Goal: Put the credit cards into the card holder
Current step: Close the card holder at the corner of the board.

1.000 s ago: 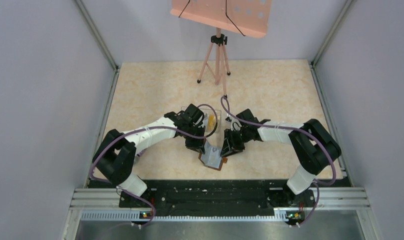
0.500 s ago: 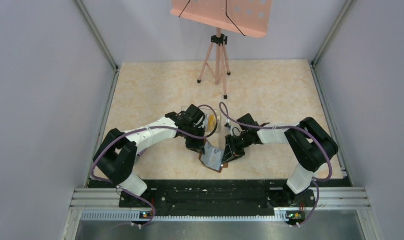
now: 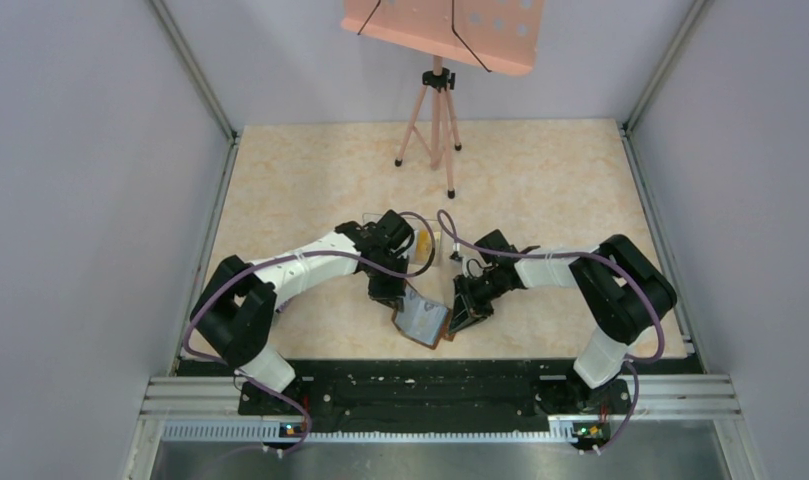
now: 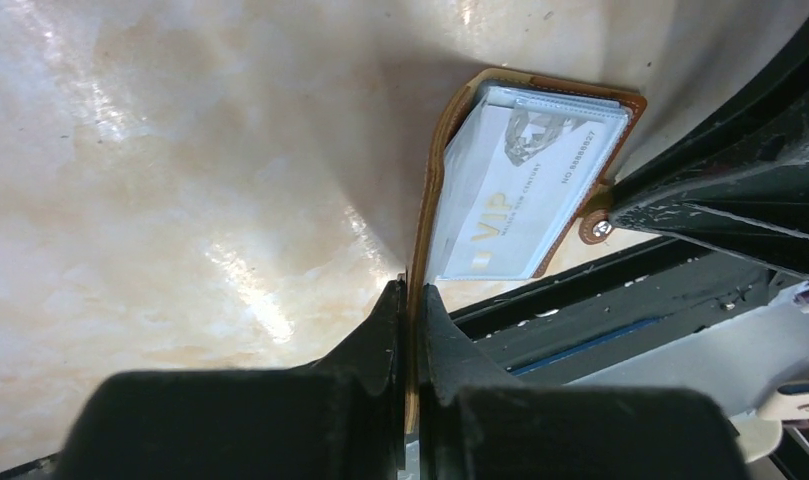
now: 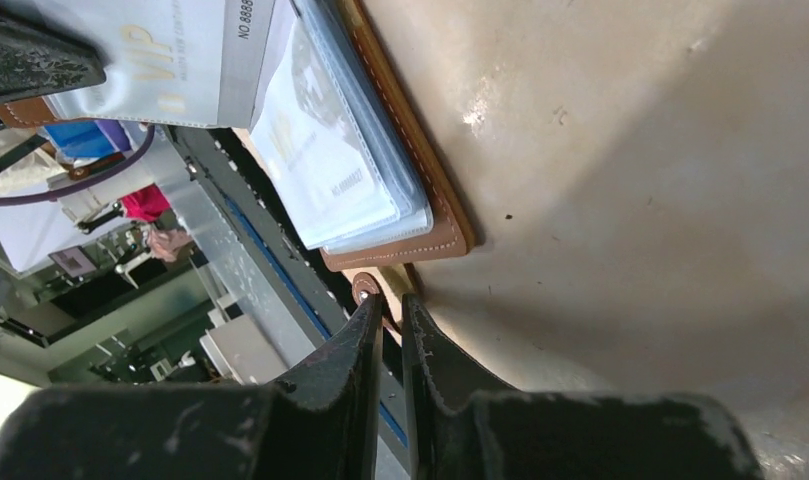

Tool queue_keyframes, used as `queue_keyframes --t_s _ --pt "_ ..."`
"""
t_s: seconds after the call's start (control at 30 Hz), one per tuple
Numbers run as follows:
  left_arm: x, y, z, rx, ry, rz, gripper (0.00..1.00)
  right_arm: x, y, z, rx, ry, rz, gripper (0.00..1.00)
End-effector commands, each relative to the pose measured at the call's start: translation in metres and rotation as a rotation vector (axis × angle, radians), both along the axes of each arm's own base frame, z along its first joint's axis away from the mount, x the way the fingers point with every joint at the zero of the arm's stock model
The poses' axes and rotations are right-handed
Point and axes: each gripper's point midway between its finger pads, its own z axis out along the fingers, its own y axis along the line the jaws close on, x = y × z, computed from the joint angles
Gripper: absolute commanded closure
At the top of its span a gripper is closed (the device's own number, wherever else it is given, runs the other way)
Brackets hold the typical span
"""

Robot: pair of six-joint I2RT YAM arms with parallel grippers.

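Note:
The brown leather card holder (image 3: 423,320) is held open between both arms near the table's front edge. My left gripper (image 3: 385,292) is shut on the edge of its leather cover (image 4: 427,200). My right gripper (image 3: 464,312) is shut on its snap tab (image 5: 366,289). A pale "VIP" credit card (image 4: 520,185) sits in the clear inner pockets, and another whitish card (image 5: 325,150) shows in a pocket in the right wrist view. Orange-yellow cards (image 3: 420,243) lie in a clear box behind the left gripper, partly hidden.
A pink tripod stand (image 3: 437,110) with a perforated board stands at the back middle. The clear plastic box (image 3: 427,250) sits just behind the grippers. The black base rail (image 3: 420,385) runs along the near edge, close under the card holder.
The right gripper has shifted a little toward the near edge with the card holder. The left gripper hardly moved. The left grip is unchanged; the right gripper has closed.

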Motion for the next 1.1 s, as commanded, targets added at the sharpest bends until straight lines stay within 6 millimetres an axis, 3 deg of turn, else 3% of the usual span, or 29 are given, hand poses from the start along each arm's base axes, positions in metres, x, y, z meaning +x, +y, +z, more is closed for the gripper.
queue_keyframes --t_s 0.0,0.23,0.3,0.4,0.53,0.7,1.07 --pt "0.019 0.020 0.002 0.137 -0.092 0.044 1.00 -0.005 -0.005 0.008 -0.002 0.015 0.026 0.88" --pt "0.014 0.008 0.003 0.176 -0.096 -0.009 0.98 -0.012 -0.002 0.008 0.036 0.054 0.042 0.82" --pt "0.012 -0.003 0.003 0.163 -0.094 -0.031 0.91 -0.013 -0.003 0.006 0.027 0.057 0.039 0.79" --pt "0.005 -0.020 0.004 0.121 -0.073 -0.057 0.70 -0.013 -0.005 0.005 0.012 0.055 0.029 0.76" --pt "-0.002 -0.041 0.008 0.023 -0.054 -0.083 0.60 -0.015 -0.005 0.011 0.030 0.048 0.021 0.72" --pt "-0.012 -0.065 0.017 -0.120 -0.024 -0.124 0.59 -0.014 -0.005 0.017 0.043 0.032 0.008 0.68" --pt "-0.021 -0.068 0.031 -0.176 -0.023 -0.148 0.58 -0.007 0.010 0.045 0.187 -0.019 0.003 0.59"
